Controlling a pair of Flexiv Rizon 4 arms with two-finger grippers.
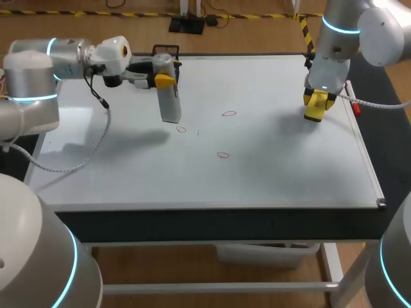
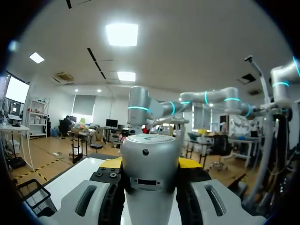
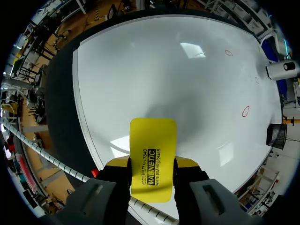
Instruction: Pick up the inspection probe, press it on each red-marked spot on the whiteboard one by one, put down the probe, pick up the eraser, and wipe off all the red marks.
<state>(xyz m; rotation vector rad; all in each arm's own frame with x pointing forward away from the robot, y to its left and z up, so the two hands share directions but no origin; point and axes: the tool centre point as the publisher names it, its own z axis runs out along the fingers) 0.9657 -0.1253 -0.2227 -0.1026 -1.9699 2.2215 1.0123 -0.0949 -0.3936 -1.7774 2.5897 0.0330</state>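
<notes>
My left gripper (image 1: 164, 80) is shut on the silver cylindrical probe (image 1: 170, 101), which hangs upright over the whiteboard (image 1: 276, 173), its lower end just behind the left red mark (image 1: 181, 129). In the left wrist view the probe (image 2: 150, 187) fills the gap between the yellow-tipped fingers of the left gripper (image 2: 151, 164). Two more red marks (image 1: 229, 113) (image 1: 223, 154) lie mid-board. My right gripper (image 1: 317, 108) is shut on the yellow eraser (image 1: 314, 113) over the board's right side. In the right wrist view the eraser (image 3: 152, 145) sticks out ahead of the right gripper (image 3: 152, 163), with the red marks (image 3: 245, 111) (image 3: 228, 53) far beyond it.
A black wire basket (image 1: 166, 50) stands at the board's back edge behind the left gripper. A small red object (image 1: 356, 108) lies at the board's right edge near the right gripper. The board's metal frame (image 1: 369, 170) runs along the right side.
</notes>
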